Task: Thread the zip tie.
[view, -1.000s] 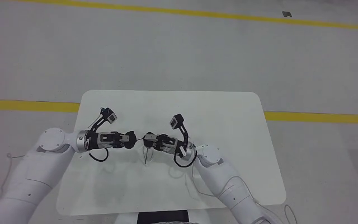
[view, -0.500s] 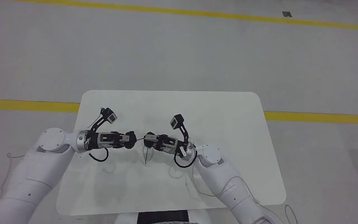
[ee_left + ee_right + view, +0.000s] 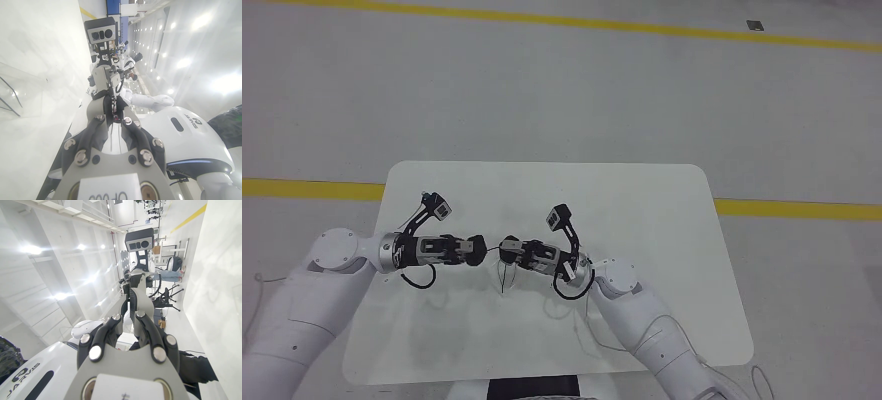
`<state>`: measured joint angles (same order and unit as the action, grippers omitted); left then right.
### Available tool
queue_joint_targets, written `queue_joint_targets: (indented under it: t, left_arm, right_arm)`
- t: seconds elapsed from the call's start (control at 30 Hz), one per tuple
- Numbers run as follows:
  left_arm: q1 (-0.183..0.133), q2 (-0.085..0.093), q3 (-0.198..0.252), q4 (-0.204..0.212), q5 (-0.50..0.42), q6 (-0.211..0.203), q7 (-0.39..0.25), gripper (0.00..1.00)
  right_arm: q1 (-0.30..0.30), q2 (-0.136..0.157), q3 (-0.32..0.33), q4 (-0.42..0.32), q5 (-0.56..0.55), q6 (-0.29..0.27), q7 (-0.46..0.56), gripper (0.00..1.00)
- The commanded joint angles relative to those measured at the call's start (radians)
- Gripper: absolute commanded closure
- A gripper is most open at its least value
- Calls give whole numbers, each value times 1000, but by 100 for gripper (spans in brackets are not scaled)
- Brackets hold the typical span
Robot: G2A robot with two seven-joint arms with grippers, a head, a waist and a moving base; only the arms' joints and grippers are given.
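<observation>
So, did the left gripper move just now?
No. The left gripper sits at the same spot over the table as a second ago.

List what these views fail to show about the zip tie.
Top view: zip tie head and tip too small; threaded or not, unclear.
Left wrist view: left end effector fingers hide the joint.
Right wrist view: right end effector fingers cover where the tie is gripped.
</observation>
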<state>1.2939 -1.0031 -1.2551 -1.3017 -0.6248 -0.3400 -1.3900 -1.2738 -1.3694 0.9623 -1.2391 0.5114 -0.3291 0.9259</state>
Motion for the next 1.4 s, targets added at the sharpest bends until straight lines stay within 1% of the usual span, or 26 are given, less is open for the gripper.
queue_joint_targets:
  t: [0.0,0.1,0.17,0.5,0.7,0.97,1.03,1.07,1.13,1.17,1.2,1.27,1.3,1.37]
  left_arm:
    - [0,0,0,0,0,0,0,0]
    - [5,-1,8,-16,8,10,35,0]
    - [8,1,9,-23,11,14,44,0]
    - [15,7,15,-29,-7,21,56,0]
    - [13,8,24,-26,-18,24,62,0]
    - [5,9,43,-22,-21,19,64,0]
    - [4,10,46,-21,-21,17,66,11]
    - [4,10,46,-20,-21,17,67,13]
    - [4,11,47,-18,-21,15,68,26]
    - [4,12,47,-17,-21,15,69,29]
    - [5,12,46,-16,-21,15,70,38]
    - [6,14,45,-14,-19,16,73,45]
    - [6,15,45,-14,-18,16,75,50]
    - [6,16,46,-15,-17,18,78,53]
  right_arm:
    - [-1,0,1,0,4,-2,-3,100]
    - [-2,1,2,0,7,-3,-7,100]
    - [-2,2,4,2,13,-3,-9,100]
    - [-5,0,5,3,19,-11,-72,100]
    - [-12,0,5,-6,6,-7,-120,100]
    - [-14,-4,-16,-21,-8,-4,-146,100]
    - [-11,-6,-25,-19,-17,-3,-150,100]
    - [-10,-7,-27,-18,-21,-2,-151,100]
    - [-7,-7,-32,-16,-32,-1,-154,100]
    - [-5,-7,-34,-16,-39,-1,-155,100]
    - [-3,-7,-35,-15,-46,-1,-155,100]
    - [-3,-6,-35,-15,-56,-2,-156,100]
    - [-3,-5,-34,-15,-60,-2,-156,100]
    - [-3,-3,-29,-16,-75,-1,-160,100]
